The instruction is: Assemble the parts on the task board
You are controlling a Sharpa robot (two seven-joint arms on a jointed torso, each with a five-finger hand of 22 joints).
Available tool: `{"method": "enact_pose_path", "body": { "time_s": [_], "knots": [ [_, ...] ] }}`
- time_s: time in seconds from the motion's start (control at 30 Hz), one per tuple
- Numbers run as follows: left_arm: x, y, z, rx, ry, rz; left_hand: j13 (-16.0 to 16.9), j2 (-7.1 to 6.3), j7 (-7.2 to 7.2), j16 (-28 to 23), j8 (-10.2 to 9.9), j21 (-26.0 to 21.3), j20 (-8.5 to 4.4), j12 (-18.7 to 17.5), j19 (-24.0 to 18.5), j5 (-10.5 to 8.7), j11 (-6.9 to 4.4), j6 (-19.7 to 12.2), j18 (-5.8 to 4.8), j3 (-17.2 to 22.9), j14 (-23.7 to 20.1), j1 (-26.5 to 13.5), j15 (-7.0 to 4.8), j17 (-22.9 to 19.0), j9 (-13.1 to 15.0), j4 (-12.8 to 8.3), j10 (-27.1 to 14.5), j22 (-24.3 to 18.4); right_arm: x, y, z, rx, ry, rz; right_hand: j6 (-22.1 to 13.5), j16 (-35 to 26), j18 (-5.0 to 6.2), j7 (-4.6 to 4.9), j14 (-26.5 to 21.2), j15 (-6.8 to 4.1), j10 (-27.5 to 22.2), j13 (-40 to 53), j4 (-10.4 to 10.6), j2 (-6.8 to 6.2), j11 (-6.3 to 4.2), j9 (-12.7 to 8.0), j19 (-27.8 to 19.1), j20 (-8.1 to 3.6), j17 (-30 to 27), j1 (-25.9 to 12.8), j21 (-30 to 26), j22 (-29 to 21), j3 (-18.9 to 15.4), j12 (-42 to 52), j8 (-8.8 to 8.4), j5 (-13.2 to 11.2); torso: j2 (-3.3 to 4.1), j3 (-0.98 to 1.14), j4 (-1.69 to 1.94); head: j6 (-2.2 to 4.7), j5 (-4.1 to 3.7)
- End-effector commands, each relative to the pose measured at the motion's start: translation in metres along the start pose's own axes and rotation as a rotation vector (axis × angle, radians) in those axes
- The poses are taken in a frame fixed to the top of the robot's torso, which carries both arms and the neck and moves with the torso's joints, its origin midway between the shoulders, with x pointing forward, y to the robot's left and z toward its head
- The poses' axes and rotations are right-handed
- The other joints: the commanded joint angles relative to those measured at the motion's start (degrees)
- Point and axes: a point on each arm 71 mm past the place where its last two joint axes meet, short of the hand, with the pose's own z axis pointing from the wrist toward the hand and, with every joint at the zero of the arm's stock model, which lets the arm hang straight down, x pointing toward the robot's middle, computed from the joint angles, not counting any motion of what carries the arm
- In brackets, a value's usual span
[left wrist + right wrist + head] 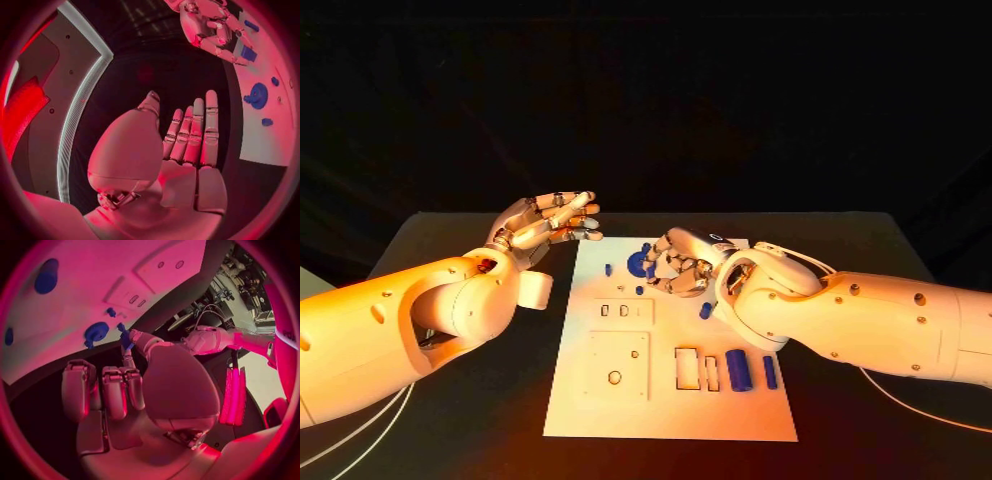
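One small blue peg sits pinched at the tip of your right hand's thumb, while its other fingers curl loosely beside it. From there, look outward: the hand hovers over the 12 o'clock end of the white board, just at 3 o'clock of the round blue disc. I judge you are mid-placement, carrying the peg to a seat near that disc. The next move calls for lining the peg up over its hole and lowering it straight.

Your left hand holds nothing, its fingers straight and side by side. It is raised above the table, off the board's 11 o'clock corner.

Two blue blocks lie at 4 o'clock on the board, beside open slots, so much work remains.

Your right hand hides the hole you are aiming for, and I cannot tell how firm the pinch is.
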Motion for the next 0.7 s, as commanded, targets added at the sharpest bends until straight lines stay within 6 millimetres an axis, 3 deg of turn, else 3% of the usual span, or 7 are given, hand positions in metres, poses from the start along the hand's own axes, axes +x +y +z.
{"method": "enact_pose_path", "body": {
  "time_s": [0.03, 0.37, 0.7],
  "knots": [
    [0.004, 0.000, 0.001, 0.002, 0.023, -0.009, -0.05, 0.39, 2.79, 0.24, -0.13, 0.26, -0.14, -0.22, -0.44, -0.03, 0.16, -0.51, -0.02, -0.24, -0.40, 0.30, -0.11, 0.09, -0.08, -0.03, -0.24, 0.05, 0.009, 0.004, 0.001, 0.023, 0.012, -0.055, 0.62, 0.19, -0.42, -0.19, 6.07, -0.36, 5.46, 14.64, -0.01, 0.38, -0.34, 0.78, 0.43, -0.46, 15.08, -0.20, 0.06, 6.94, 0.22, -0.18, 0.84, 0.24, 0.09, 0.05, -0.12, -0.03, 0.15],
    [0.007, 0.002, 0.003, 0.000, 0.031, -0.013, -0.05, 0.42, 2.78, 0.34, -0.11, 0.35, -0.14, -0.21, -0.50, -0.03, 0.15, -0.49, -0.02, -0.28, -0.45, 0.29, -0.11, 0.12, -0.08, -0.01, -0.21, 0.11, 0.037, 0.014, 0.004, 0.005, 0.064, -0.074, 0.62, 0.15, -0.34, -0.22, 6.04, -0.40, 5.45, 14.63, -0.04, 0.20, -0.37, 0.88, 0.28, -0.49, 14.94, -0.69, -0.27, 6.71, 0.27, -0.20, 1.01, 0.34, 0.15, 0.15, -0.08, -0.66, 0.98],
    [0.009, 0.002, 0.003, -0.002, 0.039, -0.017, -0.05, 0.46, 2.79, 0.38, -0.09, 0.39, -0.13, -0.21, -0.53, -0.03, 0.15, -0.48, -0.02, -0.29, -0.48, 0.27, -0.11, 0.14, -0.07, 0.01, -0.19, 0.13, 0.056, 0.016, 0.008, 0.016, 0.094, -0.082, 0.59, 0.15, -0.31, -0.24, 6.03, -0.41, 5.49, 14.67, -0.02, 0.02, -0.39, 0.95, 0.23, -0.51, 14.94, -1.10, -0.41, 6.63, 0.25, -0.16, 1.11, 0.37, 0.05, 0.18, -0.01, -1.18, 1.16]
  ]
}}
